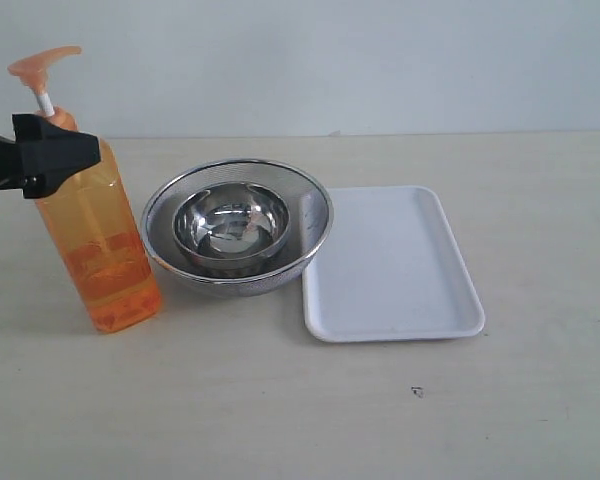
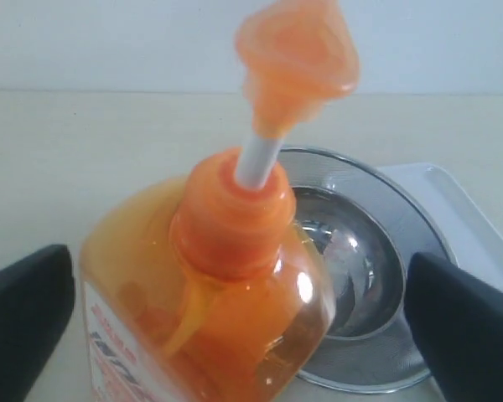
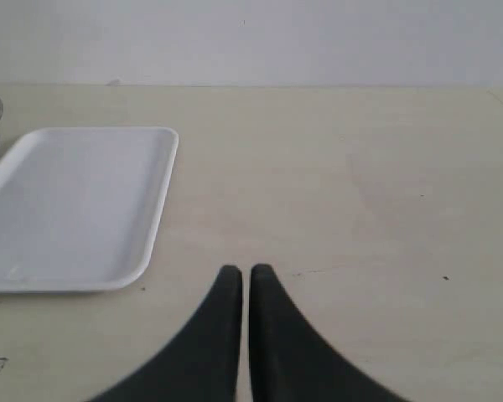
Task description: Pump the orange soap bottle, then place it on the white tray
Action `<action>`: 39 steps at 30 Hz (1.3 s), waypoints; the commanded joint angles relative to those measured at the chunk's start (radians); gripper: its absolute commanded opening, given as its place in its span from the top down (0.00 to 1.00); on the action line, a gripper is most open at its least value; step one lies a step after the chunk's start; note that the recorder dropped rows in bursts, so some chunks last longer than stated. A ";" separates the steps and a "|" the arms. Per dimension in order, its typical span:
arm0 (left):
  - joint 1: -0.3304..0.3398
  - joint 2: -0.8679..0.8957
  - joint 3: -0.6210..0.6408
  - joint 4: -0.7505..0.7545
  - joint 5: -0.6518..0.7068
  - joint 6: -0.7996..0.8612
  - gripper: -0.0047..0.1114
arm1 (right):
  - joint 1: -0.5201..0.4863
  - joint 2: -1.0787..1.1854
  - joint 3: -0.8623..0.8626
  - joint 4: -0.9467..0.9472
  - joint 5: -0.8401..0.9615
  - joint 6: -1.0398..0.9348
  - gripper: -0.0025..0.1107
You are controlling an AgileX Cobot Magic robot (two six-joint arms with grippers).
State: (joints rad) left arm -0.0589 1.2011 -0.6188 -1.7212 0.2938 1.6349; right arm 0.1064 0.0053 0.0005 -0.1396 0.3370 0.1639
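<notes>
The orange bottle (image 1: 100, 250) stands upright at the left of the table (image 1: 280, 420), just beside the strainer (image 1: 315, 215). It is clear, flat-sided plastic, part full, with an orange pump head (image 1: 42, 62) on a white stem (image 1: 45, 100). The left gripper (image 2: 239, 272) straddles its shoulder, and the black fingers (image 2: 25, 327) are spread wide.

The white tray (image 1: 395, 265), smooth and round-cornered with a low rim, lies close on the strainer's other side. The round steel mesh strainer holds a shiny steel bowl (image 1: 230, 225). The right gripper (image 3: 243, 276) is pinched together over the table near the tray.

The table is matte beige with a small dark mark (image 1: 417, 391), and the wall (image 1: 330, 60) is plain pale grey. The label (image 2: 121, 368) is too blurred to read. The left arm is cut off at the frame edge.
</notes>
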 commanded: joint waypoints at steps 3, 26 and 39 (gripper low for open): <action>-0.008 -0.007 -0.024 -0.023 -0.003 0.012 0.02 | -0.005 -0.005 -0.001 -0.001 -0.004 -0.005 0.98; -0.008 0.138 -0.085 -0.023 0.016 0.086 0.05 | -0.005 -0.005 -0.001 -0.001 -0.004 -0.005 0.98; -0.008 0.138 -0.070 -0.020 0.042 0.086 0.05 | -0.005 -0.005 -0.001 -0.001 -0.004 -0.005 0.98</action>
State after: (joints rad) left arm -0.0589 1.3355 -0.6945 -1.7356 0.3197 1.7210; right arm 0.1064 0.0053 0.0005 -0.1396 0.3370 0.1639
